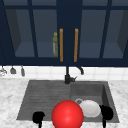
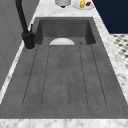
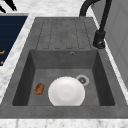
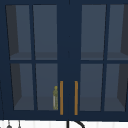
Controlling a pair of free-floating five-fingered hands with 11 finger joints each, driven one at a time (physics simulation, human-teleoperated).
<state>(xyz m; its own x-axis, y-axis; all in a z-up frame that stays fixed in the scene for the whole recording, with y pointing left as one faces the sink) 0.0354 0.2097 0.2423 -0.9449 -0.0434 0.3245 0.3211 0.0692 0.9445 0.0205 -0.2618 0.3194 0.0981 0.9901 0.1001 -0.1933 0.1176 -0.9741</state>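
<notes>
We logged the left hand (image 1: 38, 117) low in the front view, hanging before the near edge of the sink (image 1: 25, 100), over the ribbed draining side. Its shape read as a dark blob; we could not tell whether the fingers were straight or curled, and it held nothing we could make out. The right hand (image 1: 107, 112) hung at the sink's near right corner, just beside the white plate (image 1: 90, 108). Whether it touched the plate's rim we could not tell, nor how its fingers were set.

Between the hands, a red ball (image 1: 67, 115) sat in front of the sink's near edge in the front view, overlapping the plate's left side from the camera's angle.

The plate lay in the basin (image 3: 65, 72), nearer the front wall, as the right side view (image 3: 66, 91) showed; the drain (image 3: 82, 80) sat just behind it to the right, partly covered by the rim. A small brown sponge-like lump (image 3: 39, 88) lay on the basin floor to the plate's left, apart from it. In the left side view the plate (image 2: 61, 42) showed as a white arc past the draining board (image 2: 63, 75), the brown lump (image 2: 81, 43) beside it.

The black faucet (image 1: 68, 75) stood at the back of the sink. Above it hung a navy wall cabinet (image 4: 68, 37) with glass doors and two orange handles (image 4: 61, 97); a greenish bottle (image 4: 55, 98) stood inside, just left of them. Utensils (image 1: 13, 70) hung on the wall at left.
</notes>
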